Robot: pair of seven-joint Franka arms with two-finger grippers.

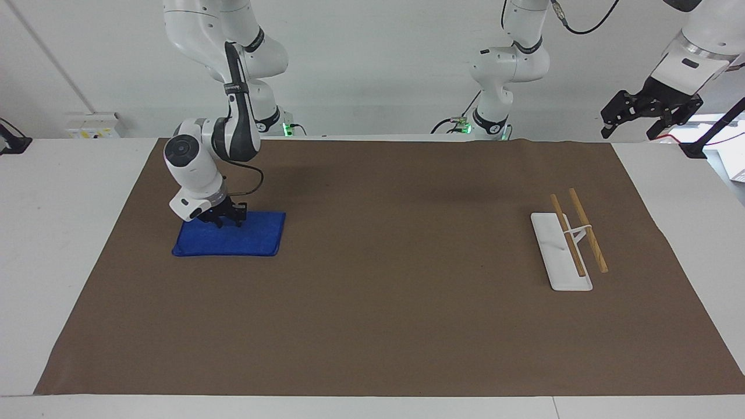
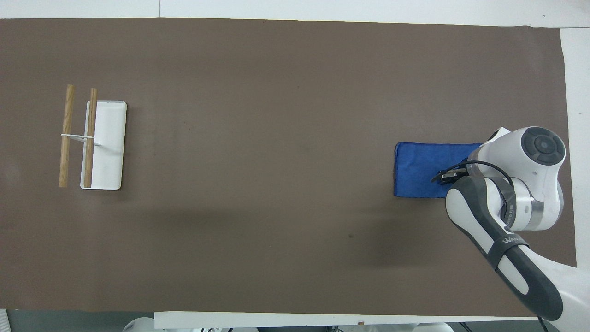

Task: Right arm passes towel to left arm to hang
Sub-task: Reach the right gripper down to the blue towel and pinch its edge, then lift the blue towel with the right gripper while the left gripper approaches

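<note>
The royal-blue towel (image 1: 244, 241) lies flat on the brown mat toward the right arm's end of the table; it also shows in the overhead view (image 2: 417, 170). My right gripper (image 1: 224, 222) is down on the towel's edge nearest the robots, touching the cloth; in the overhead view (image 2: 442, 176) the wrist hides most of it. My left gripper (image 1: 652, 113) hangs open and empty high over the left arm's end of the table, and that arm waits. It is out of the overhead view.
A white rack (image 1: 561, 256) with two wooden rods (image 1: 588, 230) stands on the mat toward the left arm's end; it also shows in the overhead view (image 2: 108, 143). Two slimmer white arms (image 1: 506, 64) stand at the robots' edge.
</note>
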